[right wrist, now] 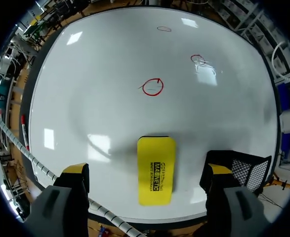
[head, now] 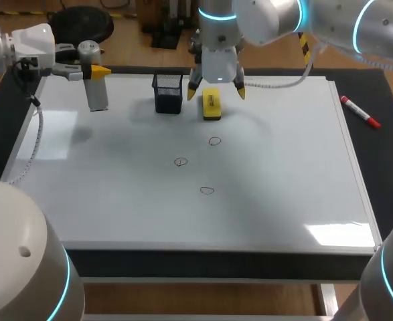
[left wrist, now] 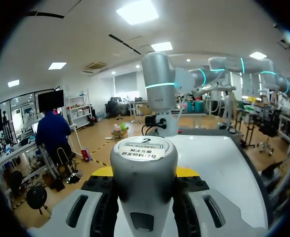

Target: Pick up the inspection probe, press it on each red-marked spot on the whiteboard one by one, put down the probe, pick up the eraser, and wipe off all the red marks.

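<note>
Head view: whiteboard (head: 283, 174) covers most of tabletop (head: 385, 167). White surface runs wide from three red marks (head: 207, 190), mid-board, to near & right edges. L gripper (head: 91, 69) at far-left corner, clamped on upright probe (head: 98, 95). R gripper (head: 216, 87) over eraser (head: 211, 107) by far edge, mesh basket (head: 168, 93) just beside. Marker pen (head: 360, 112) off right edge.

L wrist: L gripper (left wrist: 144, 174) fingers (left wrist: 101, 190) press probe (left wrist: 144, 153) both sides.

R wrist: R gripper (right wrist: 147, 170) spread, eraser (right wrist: 156, 170) between, untouched; basket (right wrist: 243, 168) beside one finger; marks (right wrist: 152, 87) ahead.

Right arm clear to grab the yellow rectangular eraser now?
Probably yes: the right tool hangs open over the yellow rectangular eraser, one finger each side; the black mesh basket stands off beside.
</note>
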Available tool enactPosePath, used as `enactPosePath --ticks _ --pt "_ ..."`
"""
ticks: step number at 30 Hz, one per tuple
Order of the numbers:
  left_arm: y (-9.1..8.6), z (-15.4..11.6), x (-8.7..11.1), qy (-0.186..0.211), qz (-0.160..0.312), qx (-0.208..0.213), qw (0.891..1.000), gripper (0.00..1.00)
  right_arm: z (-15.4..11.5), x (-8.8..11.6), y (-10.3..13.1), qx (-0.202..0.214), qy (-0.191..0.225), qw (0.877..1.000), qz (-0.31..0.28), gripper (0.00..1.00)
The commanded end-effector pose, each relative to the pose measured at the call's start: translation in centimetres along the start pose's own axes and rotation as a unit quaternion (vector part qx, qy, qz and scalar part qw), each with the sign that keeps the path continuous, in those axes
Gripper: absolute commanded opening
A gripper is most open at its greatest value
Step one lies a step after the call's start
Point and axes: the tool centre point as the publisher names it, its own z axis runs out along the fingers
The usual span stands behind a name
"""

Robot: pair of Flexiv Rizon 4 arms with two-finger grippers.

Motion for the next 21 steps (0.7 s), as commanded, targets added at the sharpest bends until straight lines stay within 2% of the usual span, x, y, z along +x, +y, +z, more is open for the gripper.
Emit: enactPosePath --ticks 1,21 --pt "0.0 0.0 0.1 -0.001 0.001 0.001 1.000 0.00 0.5 -0.1 -0.4 -0.002 0.000 1.000 0.005 1.00" --pt "0.0 0.0 0.1 -0.001 0.001 0.001 1.000 0.00 1.7 -0.5 -0.8 0.002 0.000 1.000 0.000 1.00"
